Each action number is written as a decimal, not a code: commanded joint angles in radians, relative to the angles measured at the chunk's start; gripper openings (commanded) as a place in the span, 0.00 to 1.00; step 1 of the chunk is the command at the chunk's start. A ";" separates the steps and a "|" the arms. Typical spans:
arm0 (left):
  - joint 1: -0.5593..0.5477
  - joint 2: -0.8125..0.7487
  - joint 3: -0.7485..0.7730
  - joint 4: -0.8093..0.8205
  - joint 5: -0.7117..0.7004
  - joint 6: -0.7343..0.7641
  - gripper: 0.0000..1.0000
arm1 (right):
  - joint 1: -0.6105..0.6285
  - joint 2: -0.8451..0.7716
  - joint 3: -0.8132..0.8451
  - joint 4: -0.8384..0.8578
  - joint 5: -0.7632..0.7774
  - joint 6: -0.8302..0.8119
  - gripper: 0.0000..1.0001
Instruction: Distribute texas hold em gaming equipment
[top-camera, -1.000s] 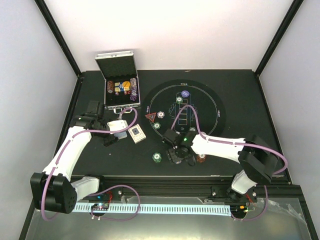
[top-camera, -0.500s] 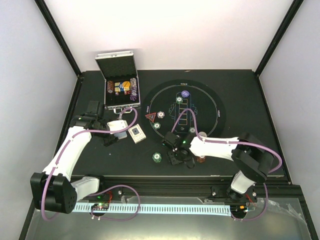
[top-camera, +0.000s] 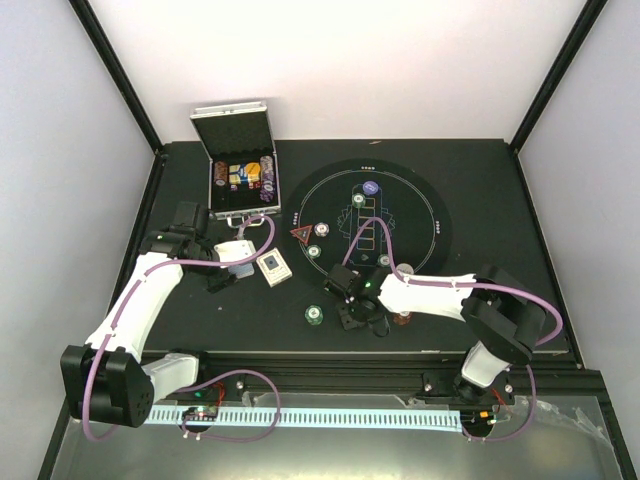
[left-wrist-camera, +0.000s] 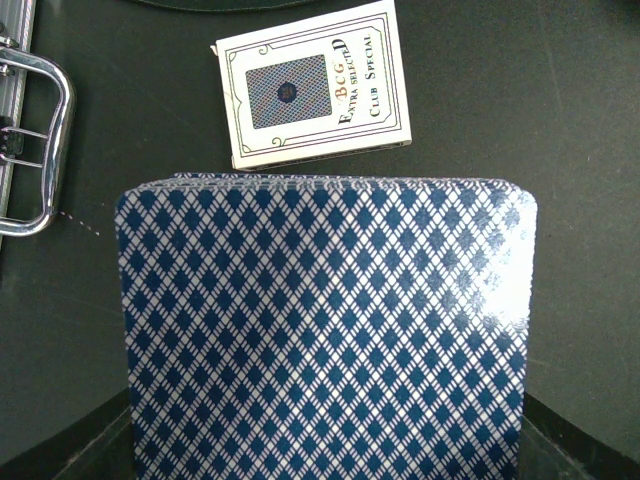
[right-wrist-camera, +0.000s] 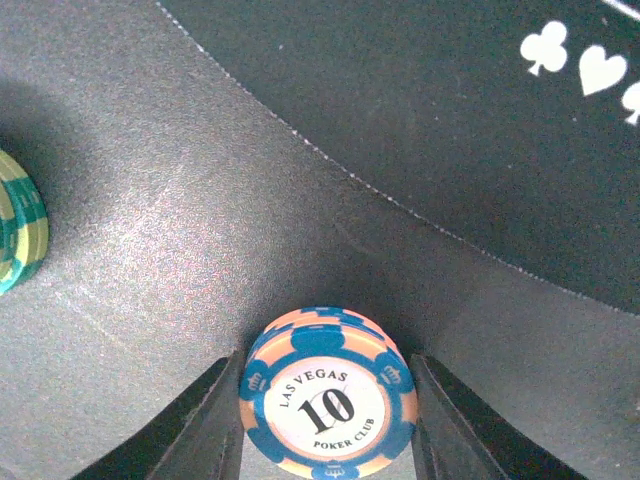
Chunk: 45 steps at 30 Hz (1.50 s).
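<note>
My left gripper (top-camera: 232, 264) is shut on a deck of playing cards (left-wrist-camera: 325, 330) with blue diamond backs; the deck hides its fingers in the left wrist view. The white card box (left-wrist-camera: 315, 85) lies just beyond it. My right gripper (top-camera: 358, 314) is low over the table just off the near edge of the mat. Its fingers (right-wrist-camera: 200, 430) close on both sides of a small stack of orange-and-blue "10" poker chips (right-wrist-camera: 328, 405). A green chip (top-camera: 314, 314) lies to its left, and also shows in the right wrist view (right-wrist-camera: 20, 235). A brown-red chip (top-camera: 403, 319) lies to its right.
The open silver case (top-camera: 240, 180) with more chips stands at the back left. The round black mat (top-camera: 420, 200) carries a red triangle token (top-camera: 300, 236), a blue button (top-camera: 371, 187) and white chips (top-camera: 313, 250). The case latch (left-wrist-camera: 40, 140) is close on the left.
My right gripper has shifted slightly left and toward the near edge with the chip stack between its fingers. The left arm has not moved.
</note>
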 joint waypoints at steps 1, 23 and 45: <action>0.003 -0.009 0.040 -0.012 -0.006 0.013 0.01 | 0.008 0.004 0.014 -0.019 0.047 -0.001 0.41; 0.002 -0.009 0.052 -0.027 0.004 0.010 0.02 | -0.201 -0.063 0.349 -0.220 0.166 -0.196 0.37; 0.003 -0.009 0.050 -0.028 0.002 0.013 0.01 | -0.664 0.732 1.236 -0.322 0.094 -0.320 0.37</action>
